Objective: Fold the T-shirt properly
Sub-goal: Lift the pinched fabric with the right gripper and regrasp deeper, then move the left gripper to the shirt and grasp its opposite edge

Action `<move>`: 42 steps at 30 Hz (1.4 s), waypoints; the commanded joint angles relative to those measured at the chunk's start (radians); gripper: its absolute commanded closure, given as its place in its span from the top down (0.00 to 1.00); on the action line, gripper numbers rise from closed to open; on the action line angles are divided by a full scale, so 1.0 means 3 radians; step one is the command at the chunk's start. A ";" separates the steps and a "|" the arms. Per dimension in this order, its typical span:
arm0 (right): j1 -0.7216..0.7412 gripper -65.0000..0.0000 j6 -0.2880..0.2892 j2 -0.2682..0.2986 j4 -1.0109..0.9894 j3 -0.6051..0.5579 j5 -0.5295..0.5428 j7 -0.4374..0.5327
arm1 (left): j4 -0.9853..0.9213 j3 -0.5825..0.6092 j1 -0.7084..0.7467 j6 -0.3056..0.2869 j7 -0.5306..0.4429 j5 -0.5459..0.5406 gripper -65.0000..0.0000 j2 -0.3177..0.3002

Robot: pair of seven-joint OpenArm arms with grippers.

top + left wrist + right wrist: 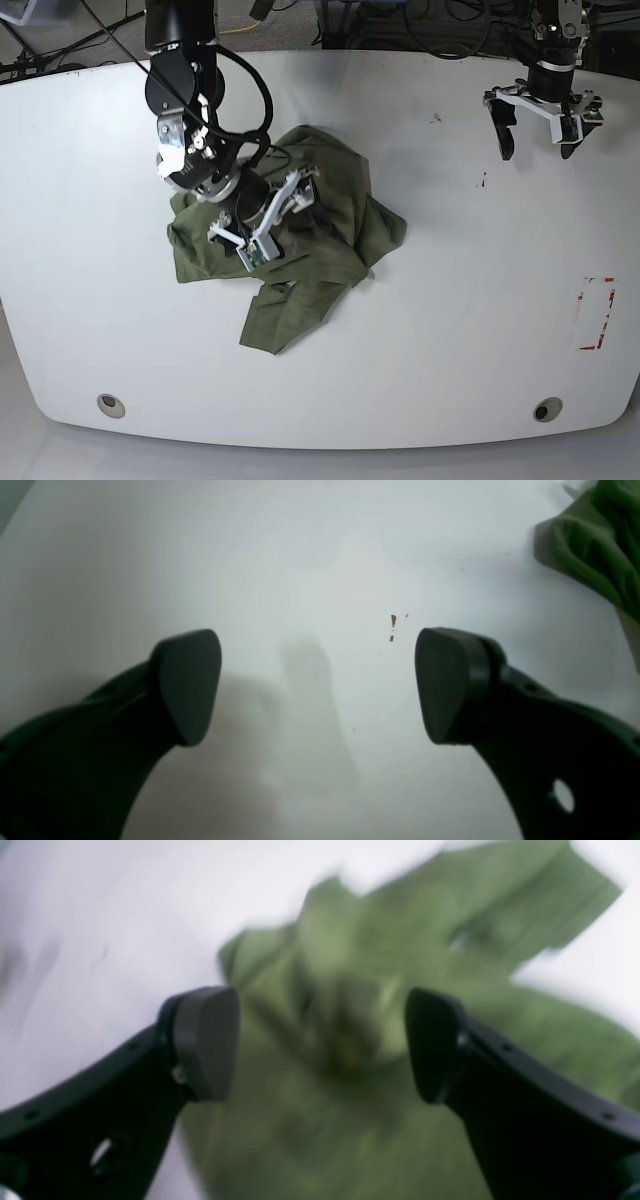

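T-shirt: the olive-green T-shirt (300, 235) lies crumpled in a loose heap on the white table (450, 330), directly under the right gripper and well away from the left one.

Right gripper: the right gripper (278, 213) hangs just over the middle of the heap, its two dark pads (207, 1040) spread wide with bunched fabric showing in the gap between them; nothing is pinched. Its wrist view is blurred, so fine folds below it cannot be made out.

Left gripper: the left gripper (540, 125) hovers over bare tabletop, pads (190, 685) set wide apart and holding nothing. In its wrist view a corner of the shirt (595, 545) shows at the far right, beyond its right finger.

Marks: small reddish specks (393, 625) sit on the table ahead of the left gripper, close to its right pad.

Tape: a red-edged tape outline (594, 313) lies on the table well apart from both grippers.
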 commanded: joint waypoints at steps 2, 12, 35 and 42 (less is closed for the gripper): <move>0.0317 0.75 0.0032 -0.0010 -0.0302 -0.0066 0.0038 0.0063 | 0.0050 -0.0017 0.0014 0.0006 -0.0090 0.0006 0.88 -0.0030; 0.1284 0.75 0.0042 -0.0046 -0.1591 -0.0562 0.0068 0.0063 | 0.0050 -0.0022 0.0019 0.0006 -0.0090 0.0006 0.88 -0.0025; 0.1795 0.73 0.0303 -0.0271 -0.2532 -0.0828 0.0084 0.0094 | 0.0050 -0.0017 0.0014 0.0006 -0.0090 0.0006 0.88 -0.0020; 0.1795 0.24 0.0267 -0.0200 -0.2547 -0.0828 0.0079 0.0186 | 0.0050 -0.0011 0.0004 0.0006 -0.0090 0.0006 0.88 -0.0020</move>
